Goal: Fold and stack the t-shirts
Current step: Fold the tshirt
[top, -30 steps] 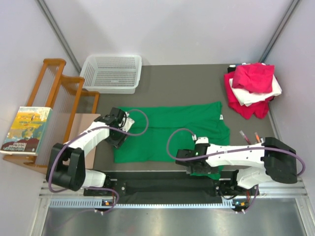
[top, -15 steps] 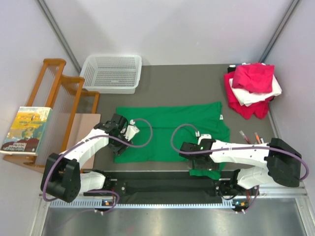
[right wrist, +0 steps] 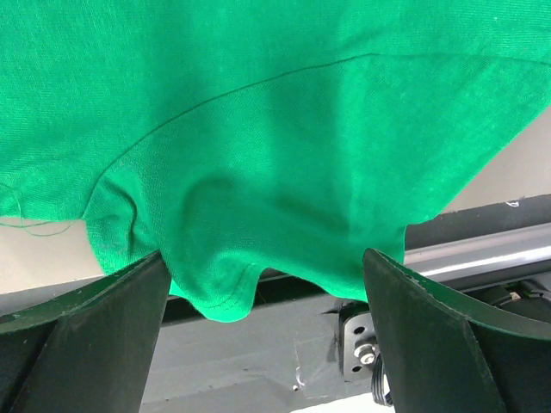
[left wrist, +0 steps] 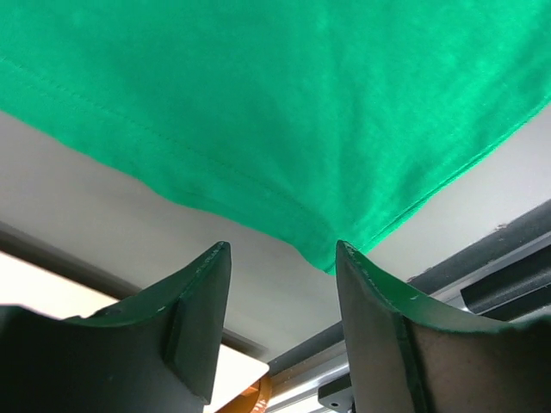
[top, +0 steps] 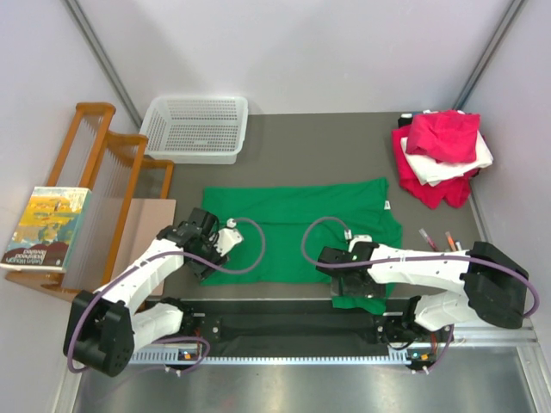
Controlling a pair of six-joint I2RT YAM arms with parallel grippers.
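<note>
Here the plain bright green cotton t-shirt [top: 293,219] lies left-to-right; left gripper [left wrist: 282,248] faces its near hem corner, right gripper [right wrist: 265,254] its near sleeve (both jaws spread, nothing pinched).

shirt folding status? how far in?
Done: nothing stacked yet; the green shirt lies flat. In hand: left gripper and right gripper, both open, sit at its near edge, with corner and sleeve between the jaws, not pinched. To do: fold it, then the crumpled pile of pink, white and red shirts far right.
</note>
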